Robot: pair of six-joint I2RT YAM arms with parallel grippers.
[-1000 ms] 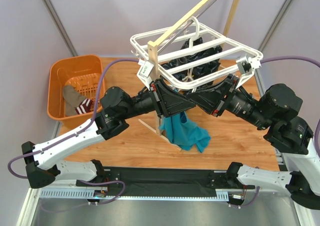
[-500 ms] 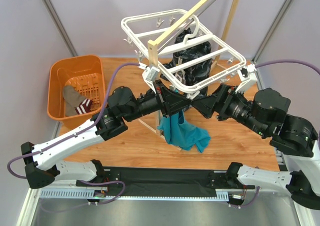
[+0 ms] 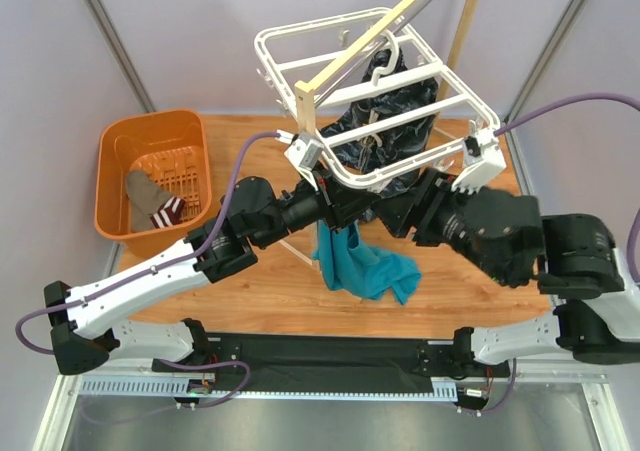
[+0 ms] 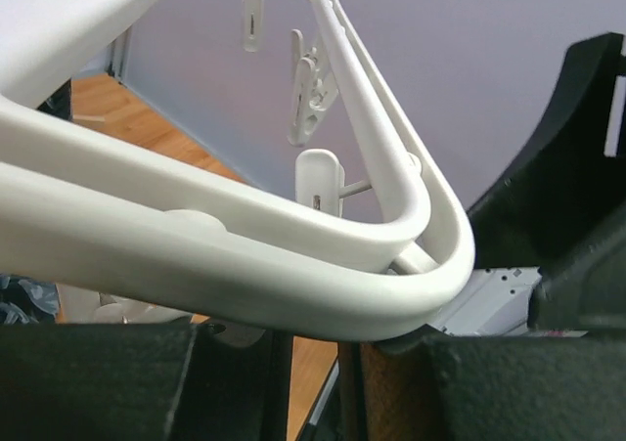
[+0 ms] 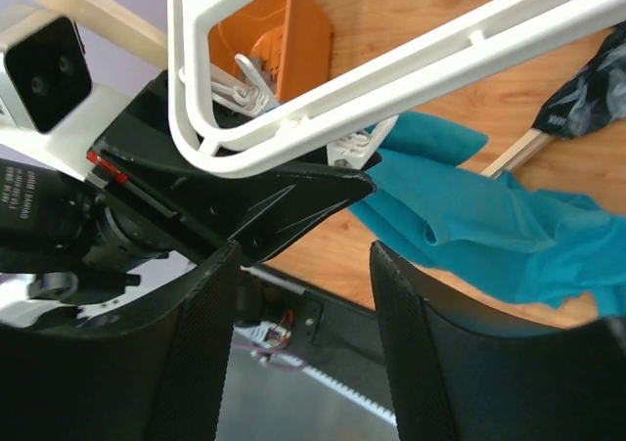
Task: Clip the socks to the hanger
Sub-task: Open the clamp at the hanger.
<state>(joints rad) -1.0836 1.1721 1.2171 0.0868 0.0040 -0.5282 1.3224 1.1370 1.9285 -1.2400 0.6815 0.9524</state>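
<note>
The white hanger (image 3: pixel 372 89) hangs tilted from the wooden pole, with small clips (image 4: pixel 311 89) dangling from its bars. My left gripper (image 3: pixel 343 197) is shut on the hanger's near rim (image 4: pixel 245 285), which crosses just above its fingers. My right gripper (image 3: pixel 393 211) is open and empty just under the same near rim (image 5: pixel 391 79), its fingers (image 5: pixel 210 343) wide apart, facing the left gripper. One taupe sock (image 3: pixel 150 203) with a maroon and white striped cuff lies in the orange basket (image 3: pixel 120 146) at the left. No other sock shows.
A black patterned garment (image 3: pixel 385 121) hangs under the hanger. A teal cloth (image 3: pixel 365 266) lies on the wooden table below both grippers and shows in the right wrist view (image 5: pixel 469 216). The wooden pole rack (image 3: pixel 310 121) stands between the arms.
The hanger has tipped, its near rim carried down with my left gripper. My right gripper has come down and opened.
</note>
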